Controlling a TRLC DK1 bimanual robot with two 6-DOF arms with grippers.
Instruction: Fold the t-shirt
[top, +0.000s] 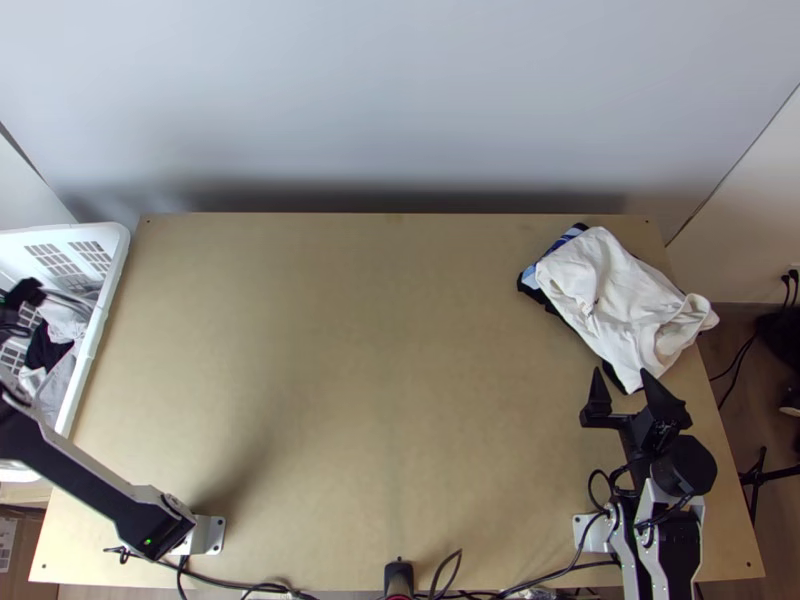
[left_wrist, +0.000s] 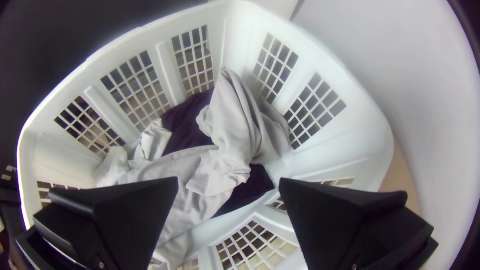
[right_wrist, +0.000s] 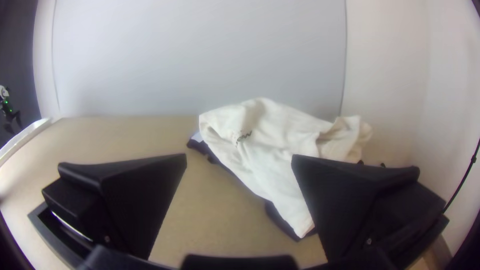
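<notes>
Jaws gape wide and empty on both sides — your left gripper (top: 24, 292) over bunched grey cloth (left_wrist: 232, 127) in the white basket (left_wrist: 245, 30), your right gripper (top: 621, 371) near rumpled white cloth (top: 610, 290) over darker fabric (right_wrist: 281, 220) at the counter's (top: 350, 380) far right. You can't tell which piece is the t-shirt.

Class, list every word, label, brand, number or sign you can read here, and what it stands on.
No text is legible enough to quote.
White garment: small dark print by a fold, too blurred to read.
Cardboard box: white label, too small.
</notes>
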